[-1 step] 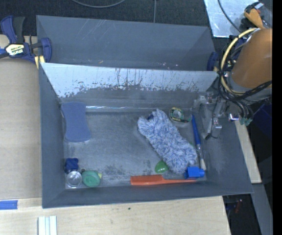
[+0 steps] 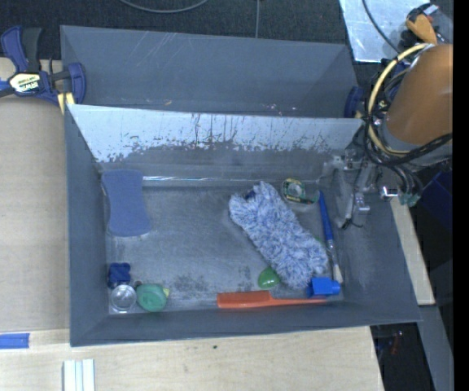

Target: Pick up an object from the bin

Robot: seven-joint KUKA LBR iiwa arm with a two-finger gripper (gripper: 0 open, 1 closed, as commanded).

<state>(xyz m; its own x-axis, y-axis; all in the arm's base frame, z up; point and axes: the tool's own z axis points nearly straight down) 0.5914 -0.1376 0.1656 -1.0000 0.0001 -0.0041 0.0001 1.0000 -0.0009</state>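
Observation:
My gripper (image 2: 355, 206) hangs over the bin's right slope, just right of a thin blue pen (image 2: 326, 223) that lies lengthwise on the floor; nothing shows in its grasp. A small round yellow-green trinket (image 2: 293, 191) sits left of the pen near the back. A fluffy blue-and-white chenille cloth (image 2: 279, 235) stretches diagonally across the middle, left of the pen. At its lower end sit a blue block (image 2: 325, 286) and a small green ball (image 2: 267, 279).
An orange-red stick (image 2: 269, 300) lies along the front edge. A blue sponge (image 2: 125, 203) rests at the back left. In the front left corner sit a green cap (image 2: 152, 298), a clear round lid (image 2: 122, 298) and a small blue piece (image 2: 119, 273).

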